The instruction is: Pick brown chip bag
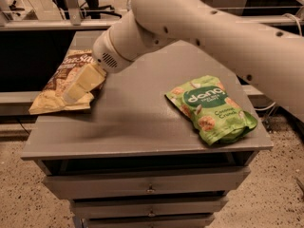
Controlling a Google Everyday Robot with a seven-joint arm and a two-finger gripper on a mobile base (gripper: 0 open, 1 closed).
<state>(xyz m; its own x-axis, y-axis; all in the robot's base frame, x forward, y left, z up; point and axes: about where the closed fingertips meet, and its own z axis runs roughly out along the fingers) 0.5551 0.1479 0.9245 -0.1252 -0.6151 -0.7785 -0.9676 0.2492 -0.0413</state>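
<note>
Pale-yellow gripper (71, 95) angled down-left over brown chip bag (57, 80), white arm (228, 37) reaching from right; closure unclear.

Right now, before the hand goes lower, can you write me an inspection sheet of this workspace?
Surface: grey cabinet top, flat, holding two bags.
Job's things: brown chip bag lying flat at the left edge, partly under the hand.
Clutter: green pouch lying on the right side, well apart from the chip bag.
Hand: hand over the chip bag's right part, pointing down and left; contact cannot be judged.
Cables: a pale cable low beside the cabinet's right side.
Surroundings: drawers below the top, speckled floor, white arm crossing from the upper right.
</note>
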